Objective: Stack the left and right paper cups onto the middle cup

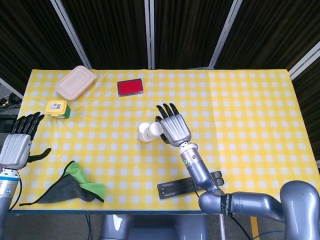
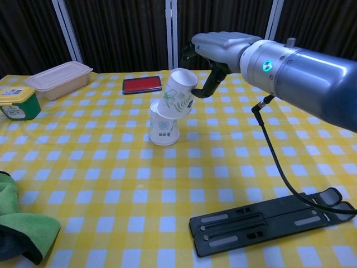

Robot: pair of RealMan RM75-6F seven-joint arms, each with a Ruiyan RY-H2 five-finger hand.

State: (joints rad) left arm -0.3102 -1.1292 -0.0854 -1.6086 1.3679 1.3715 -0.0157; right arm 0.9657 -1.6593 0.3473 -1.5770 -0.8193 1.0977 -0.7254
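An upturned white paper cup [image 2: 163, 131] stands at the middle of the yellow checked table [image 2: 111, 184]; it also shows in the head view as the middle cup [image 1: 144, 133]. My right hand [image 2: 220, 47] grips a second paper cup [image 2: 178, 94] with a leaf print, tilted, its rim low over the standing cup's top. Whether the two touch I cannot tell. In the head view the right hand [image 1: 172, 125] and the held cup [image 1: 155, 130] sit just right of the middle cup. My left hand [image 1: 17, 145] hovers at the table's left edge, fingers spread and holding nothing.
A pink lidded box [image 1: 75, 82] and a red flat case [image 1: 130, 87] lie at the back. A yellow-lidded green tub [image 1: 56, 108] stands at the left. A green and grey cloth [image 1: 75, 185] lies front left, a black folding stand [image 2: 273, 218] front right.
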